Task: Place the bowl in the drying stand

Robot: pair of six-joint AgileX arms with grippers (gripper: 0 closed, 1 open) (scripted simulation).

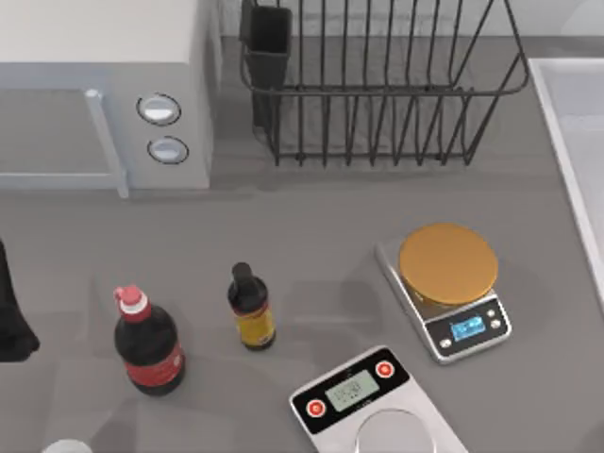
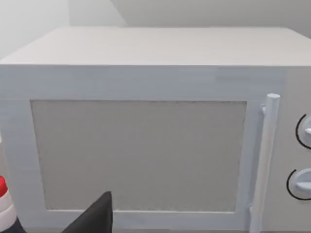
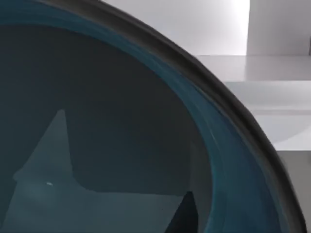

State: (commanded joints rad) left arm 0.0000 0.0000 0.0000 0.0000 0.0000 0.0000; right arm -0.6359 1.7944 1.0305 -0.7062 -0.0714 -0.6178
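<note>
Teal bowl (image 3: 121, 145) loomed close in our right wrist view.
Our right end effector's state: cannot tell; black drying stand (image 1: 377, 85) stood empty on the worktop (image 1: 321, 236).

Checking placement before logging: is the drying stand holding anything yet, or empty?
Empty as far as visible: the top view shows only bare counter between the bars of the drying stand. The bowl sits close under the right wrist camera.

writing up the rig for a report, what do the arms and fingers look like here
Little of them is visible. The left arm appears at the top view's left edge as a plain matte black shape, with no markings or cables to be seen. In the left wrist view, one dark, pointed finger juts up, also black and unmarked.
</note>
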